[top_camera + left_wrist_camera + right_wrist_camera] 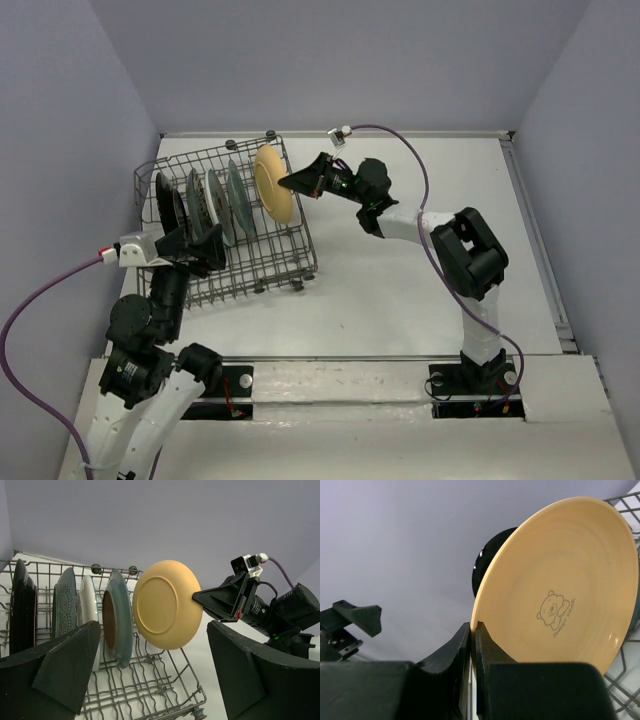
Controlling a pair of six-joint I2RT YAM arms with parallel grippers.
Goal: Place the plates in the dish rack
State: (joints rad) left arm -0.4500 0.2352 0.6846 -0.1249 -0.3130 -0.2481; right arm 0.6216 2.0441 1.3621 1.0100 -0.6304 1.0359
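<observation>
At the right end of the dish rack (290,258), the yellow-orange plate (270,183) is hanging on edge and is risking to slip or tilt, because the right gripper (298,182) is pinching only a small part of its rim. It may also be bumping the teal plate (238,196) just beside. The rim is sitting between the clamped jaws, the plate reaching beyond them. The left gripper (200,250) is hovering near the rack, jaws apart.

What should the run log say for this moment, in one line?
right gripper: shut on yellow plate rim | plate: upright over dish rack right end | left gripper: open, empty | racked: four other plates
</observation>
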